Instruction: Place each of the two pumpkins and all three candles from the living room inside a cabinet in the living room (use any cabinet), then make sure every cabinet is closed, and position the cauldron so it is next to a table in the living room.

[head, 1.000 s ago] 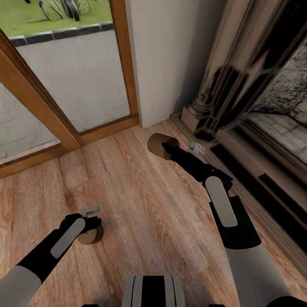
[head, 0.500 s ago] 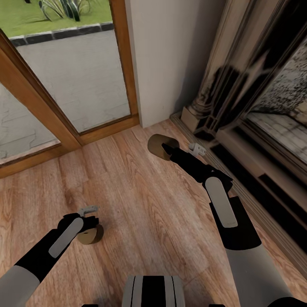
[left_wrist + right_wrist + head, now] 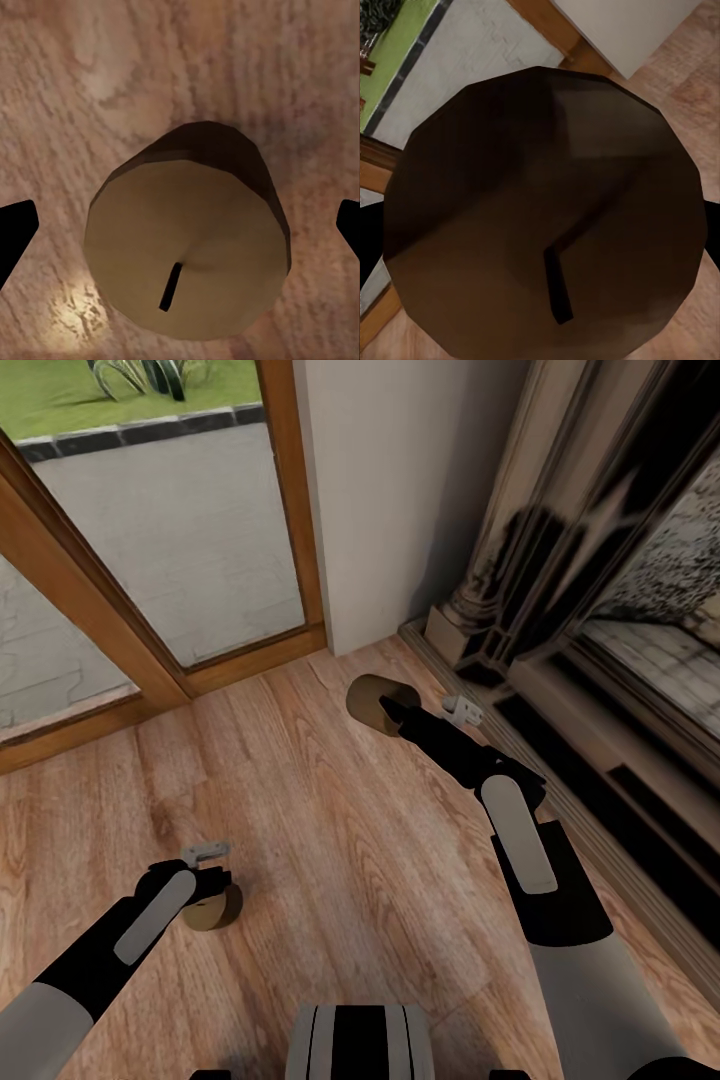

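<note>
One beige-tan candle (image 3: 214, 911) stands upright on the wood floor near my left side; in the left wrist view its flat round top with a short dark wick (image 3: 187, 255) lies between my fingers. My left gripper (image 3: 203, 884) hangs just above it, open, with its fingertips (image 3: 16, 229) wide apart on either side. A second candle (image 3: 374, 700) is held off the floor, tilted, in my right gripper (image 3: 388, 711), which is shut on it. Its dark round face (image 3: 547, 217) sits close to the right wrist camera.
A carved stone fireplace (image 3: 560, 560) with a raised hearth ledge runs along the right. A white wall corner (image 3: 400, 490) stands ahead, and a wood-framed glass door (image 3: 150, 540) is at the left. Wood floor (image 3: 340, 840) lies open between my arms.
My left gripper has shifted slightly to the left above the floor candle. The head view has tilted a little. The right arm and its candle have stayed put.
</note>
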You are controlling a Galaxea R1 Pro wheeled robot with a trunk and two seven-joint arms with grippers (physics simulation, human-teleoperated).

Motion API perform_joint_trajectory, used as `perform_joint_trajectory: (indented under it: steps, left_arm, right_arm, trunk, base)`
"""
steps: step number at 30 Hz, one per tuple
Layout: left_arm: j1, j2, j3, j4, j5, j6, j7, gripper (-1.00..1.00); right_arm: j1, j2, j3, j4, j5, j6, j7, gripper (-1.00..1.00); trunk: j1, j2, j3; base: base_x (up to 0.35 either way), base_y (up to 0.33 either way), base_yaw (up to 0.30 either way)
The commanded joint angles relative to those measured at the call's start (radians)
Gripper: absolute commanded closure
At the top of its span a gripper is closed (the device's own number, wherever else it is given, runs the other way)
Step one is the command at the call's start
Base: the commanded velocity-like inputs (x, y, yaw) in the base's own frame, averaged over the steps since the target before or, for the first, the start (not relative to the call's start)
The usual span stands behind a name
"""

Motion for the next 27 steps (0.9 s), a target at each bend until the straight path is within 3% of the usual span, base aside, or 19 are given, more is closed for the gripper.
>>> perform_joint_trajectory:
  steps: [1,7,11,27]
  left_arm:
    - [-0.001,0.001,-0.004,-0.001,0.010,-0.001,0.010,-1.00]
    - [-0.001,-0.001,-0.004,-0.001,0.010,-0.001,0.010,-1.00]
    - [-0.001,-0.001,-0.005,-0.001,0.010,-0.001,0.010,-1.00]
    - [-0.001,0.002,-0.004,-0.002,0.009,0.001,0.009,-1.00]
  right_arm:
    - [0.000,0.000,0.000,-0.001,-0.011,0.002,-0.010,1.00]
    - [-0.001,0.000,0.001,-0.001,-0.011,0.002,-0.010,1.00]
    - [-0.001,0.000,0.001,-0.001,-0.011,0.002,-0.010,1.00]
    - [0.000,-0.003,0.001,-0.001,-0.011,0.002,-0.010,1.00]
  trunk:
    - [0.000,0.000,-0.001]
    - [0.000,0.000,-0.001]
    - [0.002,-0.001,-0.016]
    - [0.003,-0.002,-0.032]
  base:
    - [0.000,0.000,0.000]
    - [0.000,0.000,0.000]
    - [0.000,0.000,0.000]
    - [0.000,0.000,0.000]
